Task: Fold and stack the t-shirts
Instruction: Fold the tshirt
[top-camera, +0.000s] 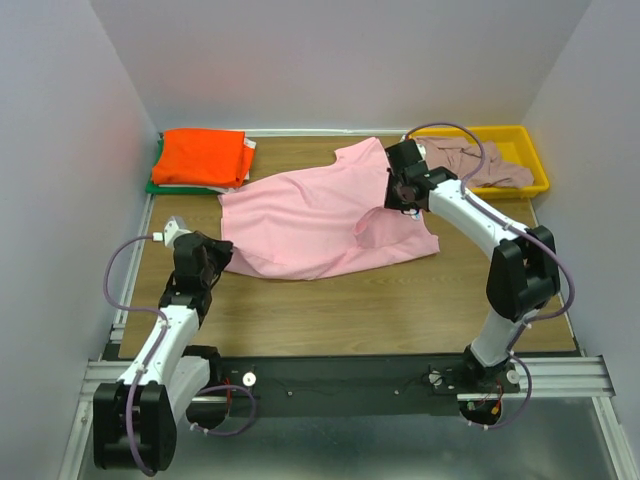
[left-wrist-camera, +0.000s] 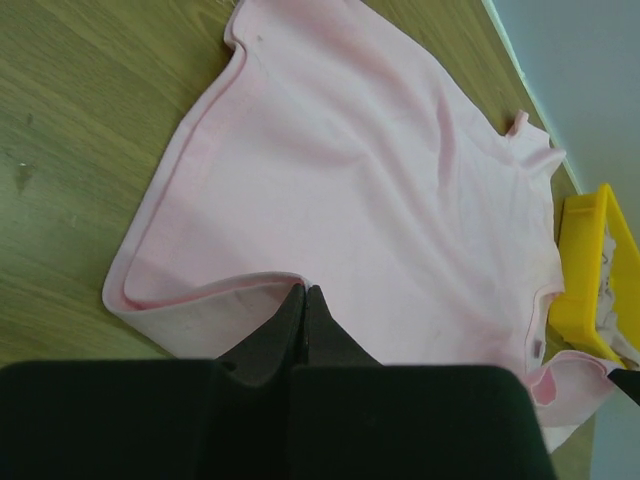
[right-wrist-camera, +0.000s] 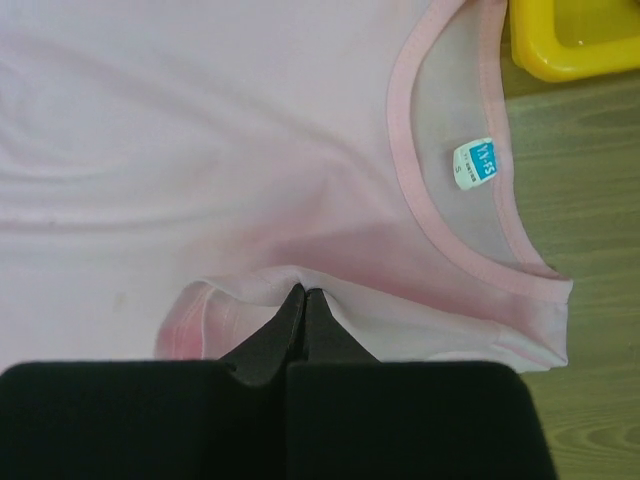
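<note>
Nearest us, between the arm bases and the light pink t-shirt (top-camera: 320, 215), a broad strip of bare table (top-camera: 350, 310) runs the full width. This is the widest open room we see.

At the shirt's near-left corner the left gripper (top-camera: 222, 255) has its fingers pressed together on the hem (left-wrist-camera: 210, 300), pinching a small fold of cloth that curls over at the tips. Left of the shirt only a narrow margin of wood shows before the table's edge.

The shirt lies spread and slanted across the middle of the table, wrinkled rather than flat, and its near edge rests on the wood.

At the shirt's far-right end the right gripper (top-camera: 398, 195) is likewise closed, nipping the shoulder edge just beside the collar (right-wrist-camera: 420, 190). A white label (right-wrist-camera: 474, 160) shows inside the neckband. To the right of the shirt there is bare wood near the right arm.

Beyond the shirt's far-left corner, close to it, a folded orange t-shirt (top-camera: 203, 155) sits on a green t-shirt (top-camera: 155, 186), of which only an edge peeks out. Beyond the shirt's far-right end the yellow tray (top-camera: 535, 185) stands just beside the collar with a crumpled mauve t-shirt (top-camera: 470, 160) in it — tray and stack both sit against the back wall.
</note>
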